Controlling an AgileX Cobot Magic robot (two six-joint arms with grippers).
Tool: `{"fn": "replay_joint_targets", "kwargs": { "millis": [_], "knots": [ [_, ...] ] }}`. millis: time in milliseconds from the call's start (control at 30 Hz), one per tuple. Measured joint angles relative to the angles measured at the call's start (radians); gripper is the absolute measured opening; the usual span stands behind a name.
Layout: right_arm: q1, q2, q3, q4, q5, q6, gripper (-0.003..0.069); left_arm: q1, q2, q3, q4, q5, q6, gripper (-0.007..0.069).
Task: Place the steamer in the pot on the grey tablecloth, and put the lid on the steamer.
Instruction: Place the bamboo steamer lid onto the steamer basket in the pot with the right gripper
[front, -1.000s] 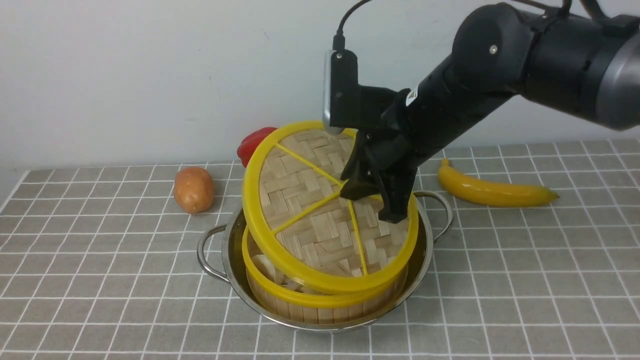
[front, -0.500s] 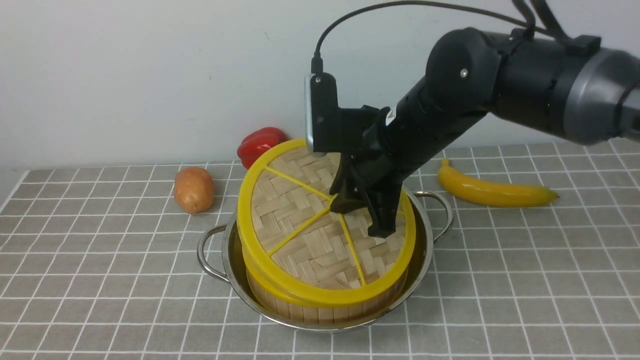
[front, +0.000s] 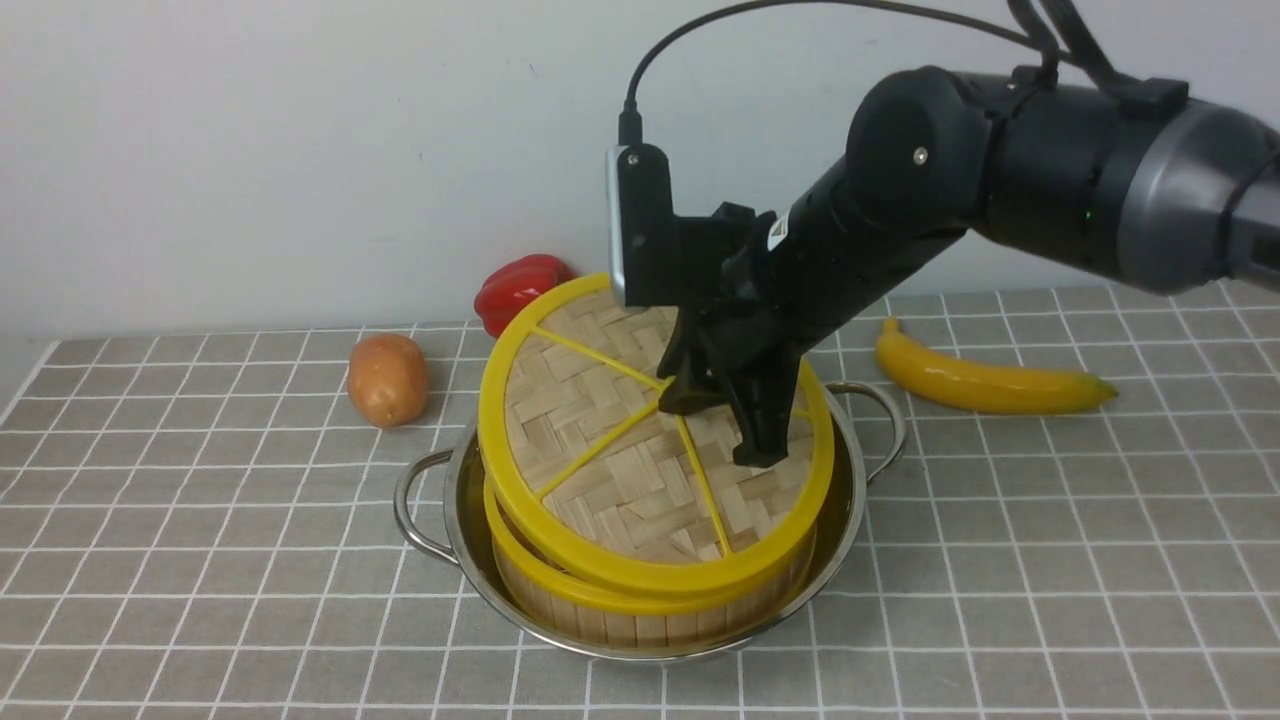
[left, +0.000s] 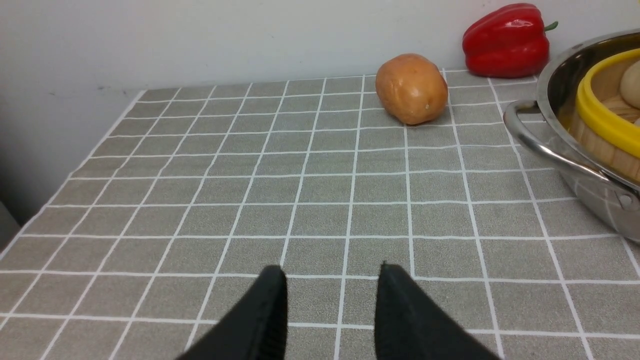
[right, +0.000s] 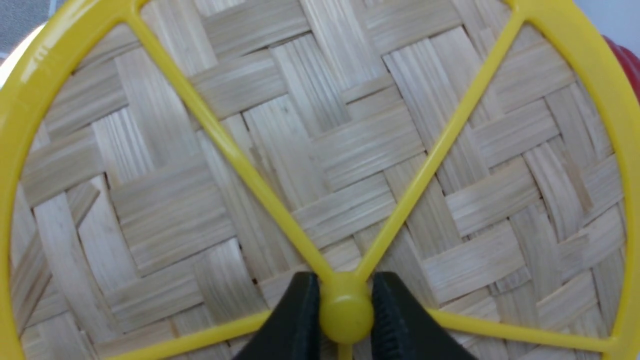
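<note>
The steamer (front: 640, 622) sits inside the pot (front: 862, 480) on the grey tablecloth (front: 200, 560). The lid (front: 600, 470) lies tilted over the steamer, its near edge down at the steamer's yellow rim and its far edge raised. My right gripper (front: 722, 428) is shut on the lid's centre knob (right: 346, 312), with one finger on each side. In the left wrist view my left gripper (left: 332, 270) hangs open over bare cloth, well apart from the pot (left: 547, 95) and steamer (left: 600, 120). The left arm is out of the front view.
A potato (front: 387, 379) and a red pepper (front: 520, 285) lie behind the pot on its left. A banana (front: 985, 385) lies at the back right. A pale wall closes the far side, and the cloth's left edge (left: 60, 185) runs beside my left gripper.
My right gripper has brought the lid down and a little to the left onto the steamer, and the lid now leans less steeply. The left gripper stays as wide as before.
</note>
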Motion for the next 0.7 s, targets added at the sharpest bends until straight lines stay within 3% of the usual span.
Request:
{"fn": "replay_joint_targets", "kwargs": {
  "millis": [700],
  "knots": [
    [0.000, 0.047, 0.000, 0.023, -0.045, -0.004, 0.0147, 0.000, 0.000, 0.000, 0.000, 0.000, 0.000, 0.0243]
  ]
}}
